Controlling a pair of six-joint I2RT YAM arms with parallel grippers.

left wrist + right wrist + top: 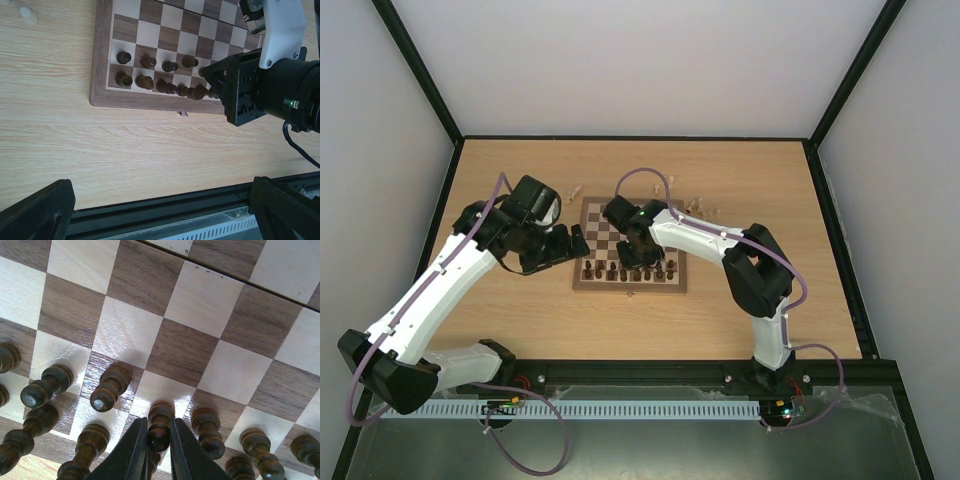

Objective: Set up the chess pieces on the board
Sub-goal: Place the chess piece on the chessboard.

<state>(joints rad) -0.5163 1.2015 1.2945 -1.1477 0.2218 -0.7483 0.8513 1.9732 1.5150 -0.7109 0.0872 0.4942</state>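
The light wooden counter point(520, 310) carries one board point(620, 225), which lies in the middle, between the two arms. The left arm point(450, 275) waits just beside the left edge of the board; the left jaws stand wide apart and hold nothing. The right arm point(705, 238) reaches over the board, and the right jaws are closed on the head of a dark pawn point(160, 415) in the second row from the near edge. I cannot tell if its base touches the square.

The dark chessmen point(145, 82) stand in the two near rows. In the left wrist view I count about eleven, and the right arm hides the others. A few pale chessmen point(698, 206) lie on the counter behind the board, too small for an exact count; I see none on the board.

I judge the pawn to be very light and stiff, of smooth turned wood, so it can slip or tip easily. The best hold is at the neck just under the round head. The neighbours stand close, so a straight lift seems wise.
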